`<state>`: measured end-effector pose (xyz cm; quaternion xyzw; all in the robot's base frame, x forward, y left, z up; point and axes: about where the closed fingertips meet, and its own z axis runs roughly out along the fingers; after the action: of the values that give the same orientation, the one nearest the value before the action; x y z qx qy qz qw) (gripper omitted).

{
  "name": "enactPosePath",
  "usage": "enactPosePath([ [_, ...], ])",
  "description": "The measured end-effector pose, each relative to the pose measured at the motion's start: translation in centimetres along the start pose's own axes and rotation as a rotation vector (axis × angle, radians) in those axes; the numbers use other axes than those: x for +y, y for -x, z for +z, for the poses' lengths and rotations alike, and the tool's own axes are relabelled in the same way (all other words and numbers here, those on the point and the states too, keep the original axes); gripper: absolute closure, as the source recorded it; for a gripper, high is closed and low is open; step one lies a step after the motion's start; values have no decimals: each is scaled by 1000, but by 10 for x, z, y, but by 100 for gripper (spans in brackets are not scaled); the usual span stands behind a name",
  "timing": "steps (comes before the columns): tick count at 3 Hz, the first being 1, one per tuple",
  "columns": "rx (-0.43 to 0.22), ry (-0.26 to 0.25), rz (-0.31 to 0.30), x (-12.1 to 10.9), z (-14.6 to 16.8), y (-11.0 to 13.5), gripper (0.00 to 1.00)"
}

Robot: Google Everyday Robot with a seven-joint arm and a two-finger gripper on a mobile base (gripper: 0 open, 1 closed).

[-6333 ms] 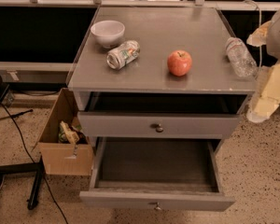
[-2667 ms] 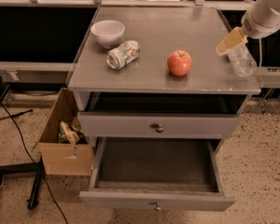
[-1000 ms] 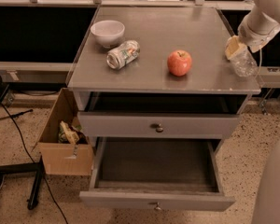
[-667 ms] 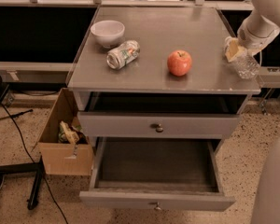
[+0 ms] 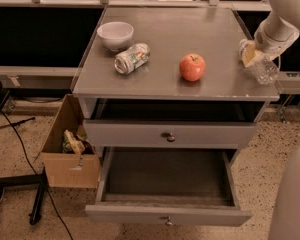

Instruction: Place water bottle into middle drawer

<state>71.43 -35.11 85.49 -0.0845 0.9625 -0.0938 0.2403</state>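
Observation:
The water bottle (image 5: pixel 262 69) is clear plastic and lies on its side at the right edge of the grey table top (image 5: pixel 190 29). My gripper (image 5: pixel 250 54) hangs from the white arm at the upper right and sits on the bottle's far end, touching or nearly touching it. The middle drawer (image 5: pixel 140 215) is pulled wide open below, showing a bare dark floor and a small knob on its thin front strip.
A red apple (image 5: pixel 192 67), a silver-and-green can (image 5: pixel 132 58) on its side and a white bowl (image 5: pixel 115 35) stand on the table top. The taller-fronted drawer (image 5: pixel 210 135) above is slightly open. An open cardboard box (image 5: pixel 70 149) stands on the floor at left. A white robot part (image 5: pixel 292 199) fills the lower right.
My gripper moved in from beside the table's right edge and came down onto the bottle's far end. The bottle, apple, can and bowl have stayed put.

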Motion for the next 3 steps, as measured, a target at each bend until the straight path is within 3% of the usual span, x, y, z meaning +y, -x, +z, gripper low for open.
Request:
enactPosePath([
  [1, 0, 0, 0, 0, 0, 0, 88],
  [2, 0, 0, 0, 0, 0, 0, 100],
  [3, 0, 5, -11, 2, -1, -1, 100],
])
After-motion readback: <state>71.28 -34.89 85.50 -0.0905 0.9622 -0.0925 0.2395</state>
